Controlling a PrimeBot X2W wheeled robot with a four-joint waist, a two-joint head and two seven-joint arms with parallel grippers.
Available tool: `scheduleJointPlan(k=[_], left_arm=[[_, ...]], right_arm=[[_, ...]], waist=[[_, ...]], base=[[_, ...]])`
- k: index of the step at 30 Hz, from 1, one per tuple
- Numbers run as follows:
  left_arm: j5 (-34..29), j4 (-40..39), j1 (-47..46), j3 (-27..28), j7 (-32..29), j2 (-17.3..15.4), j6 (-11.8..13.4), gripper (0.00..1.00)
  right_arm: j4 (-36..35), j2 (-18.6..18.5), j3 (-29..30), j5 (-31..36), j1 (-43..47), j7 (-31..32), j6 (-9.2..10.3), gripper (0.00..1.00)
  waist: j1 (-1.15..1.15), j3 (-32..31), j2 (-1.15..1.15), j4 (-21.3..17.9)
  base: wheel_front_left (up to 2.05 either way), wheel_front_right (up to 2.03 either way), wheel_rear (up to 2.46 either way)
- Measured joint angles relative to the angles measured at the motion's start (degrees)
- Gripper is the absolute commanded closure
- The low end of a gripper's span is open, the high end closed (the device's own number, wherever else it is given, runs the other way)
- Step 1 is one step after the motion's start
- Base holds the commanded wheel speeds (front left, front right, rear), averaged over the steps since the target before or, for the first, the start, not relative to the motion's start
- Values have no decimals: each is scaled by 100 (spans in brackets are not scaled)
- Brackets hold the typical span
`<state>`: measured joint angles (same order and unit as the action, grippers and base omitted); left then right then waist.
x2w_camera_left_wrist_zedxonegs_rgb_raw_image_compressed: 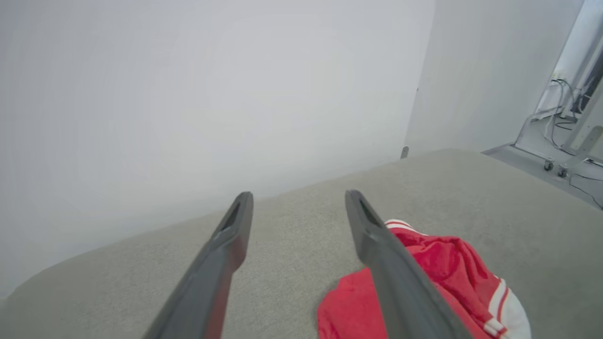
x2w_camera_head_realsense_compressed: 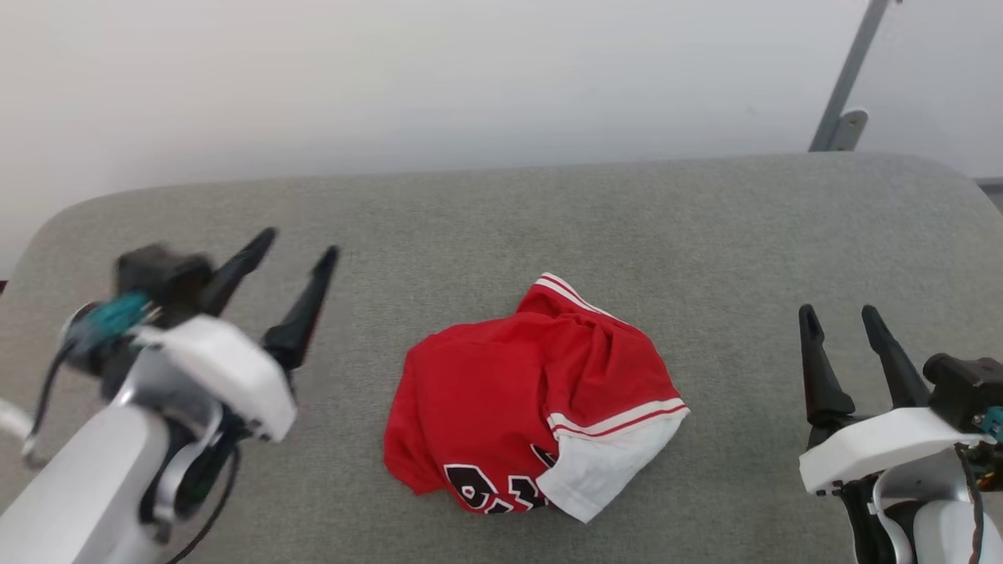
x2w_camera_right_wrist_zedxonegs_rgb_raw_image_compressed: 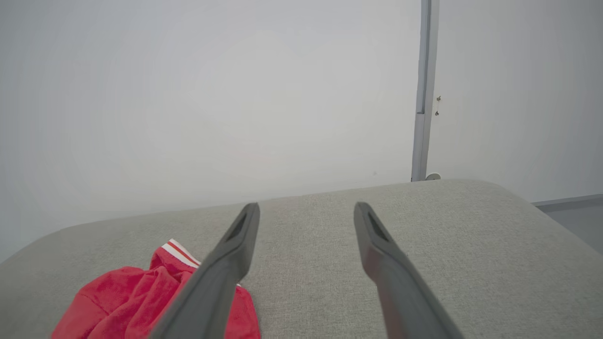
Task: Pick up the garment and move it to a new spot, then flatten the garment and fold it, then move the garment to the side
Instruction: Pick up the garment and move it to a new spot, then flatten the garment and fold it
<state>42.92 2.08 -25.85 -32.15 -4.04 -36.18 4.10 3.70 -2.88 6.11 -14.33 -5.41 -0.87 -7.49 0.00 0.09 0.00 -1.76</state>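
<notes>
Jersey (x2w_camera_head_realsense_compressed: 533,392) lies crumpled on grey surface (x2w_camera_head_realsense_compressed: 705,235) between my left pincer (x2w_camera_head_realsense_compressed: 300,241) and right pincer (x2w_camera_head_realsense_compressed: 838,312), both released and clear of it.

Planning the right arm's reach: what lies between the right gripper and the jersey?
In the head view, the stretch between the right gripper and the garment is bare grey padded surface.

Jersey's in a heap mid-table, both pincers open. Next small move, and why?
Probably bring the left pincer in to the near-left edge of the red jersey and pinch it, to start spreading it flat. The jersey lies crumpled on the grey padded surface, its white sleeve folded over the lettering. Both pincers stand open and apart from it, the right pincer on the other side.
</notes>
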Motion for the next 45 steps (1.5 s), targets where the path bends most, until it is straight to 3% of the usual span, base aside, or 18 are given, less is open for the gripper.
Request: scheduleJointPlan(k=[4,10,18,24,34,40,45], left_arm=[[16,-151,616,339,659,-233,227,0],[51,-399,1523,678,1424,-326,576,0],[190,-466,2398,1210,1841,-292,772,0],[113,-502,2947,1562,1894,-127,738,0],[-278,-420,3258,2172,1895,358,333,0],[-438,-409,3270,2304,1895,493,185,0],[-502,-408,3272,2310,1895,560,129,0]], right_arm=[[-60,-62,-12,86,44,14,-1,0],[-81,-198,26,147,176,1,0,0],[-87,-260,114,155,320,-14,0,0],[-96,-238,169,155,424,-14,0,0],[-83,-179,121,121,519,159,0,0],[-100,-221,-331,-90,632,757,0,0],[-180,-499,-1026,-426,817,1640,-1,0]], waist=[[0,-68,0,113],[0,-141,0,272],[0,-205,0,434],[0,-242,0,527],[0,-282,0,660],[0,-273,0,735],[0,-208,0,807]], base=[[0,0,0],[0,0,0],[0,0,0],[0,0,0],[0,0,0],[0,0,0],[0,0,0]])
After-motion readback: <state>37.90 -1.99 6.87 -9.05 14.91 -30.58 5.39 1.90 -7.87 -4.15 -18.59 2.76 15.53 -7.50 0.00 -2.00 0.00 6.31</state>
